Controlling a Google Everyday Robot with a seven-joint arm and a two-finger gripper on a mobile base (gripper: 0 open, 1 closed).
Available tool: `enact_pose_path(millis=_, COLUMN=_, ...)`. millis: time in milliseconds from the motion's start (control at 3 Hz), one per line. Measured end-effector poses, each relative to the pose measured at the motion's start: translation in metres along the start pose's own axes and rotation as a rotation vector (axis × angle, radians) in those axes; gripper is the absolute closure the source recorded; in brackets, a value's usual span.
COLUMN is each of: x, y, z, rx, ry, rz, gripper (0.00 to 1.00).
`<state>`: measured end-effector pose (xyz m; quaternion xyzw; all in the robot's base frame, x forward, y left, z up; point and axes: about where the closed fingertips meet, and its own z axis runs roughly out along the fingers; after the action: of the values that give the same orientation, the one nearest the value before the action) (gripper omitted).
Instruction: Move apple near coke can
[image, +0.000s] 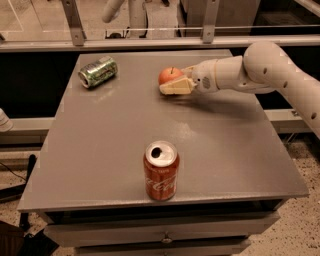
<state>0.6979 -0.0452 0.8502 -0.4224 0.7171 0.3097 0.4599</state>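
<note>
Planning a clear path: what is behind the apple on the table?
Behind the apple only grey table top shows, up to its far edge. The gripper is at the apple's front right, covering its lower part; what lies right there is hidden.

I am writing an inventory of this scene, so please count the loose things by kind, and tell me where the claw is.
Soda cans: 2 (the coke can, upright at the front; the green and silver can, on its side at the back left)
Apples: 1 (the apple, at the back, with the claw right against it)
Total: 3
</note>
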Motion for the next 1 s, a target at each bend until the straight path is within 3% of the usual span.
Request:
enact_pose_path(millis=333, x=-0.001, y=0.007, z=-0.002, rx=-0.01, ry=-0.006, rz=0.026, gripper=0.65)
enact_pose_path(millis=667, x=-0.011, y=0.019, z=-0.019, rx=-0.019, ry=-0.02, rz=0.013, gripper=0.88)
enact_pose_path(millis=1000, x=-0.015, y=0.035, z=-0.048, rx=-0.043, ry=-0.014, rz=0.005, gripper=1.0)
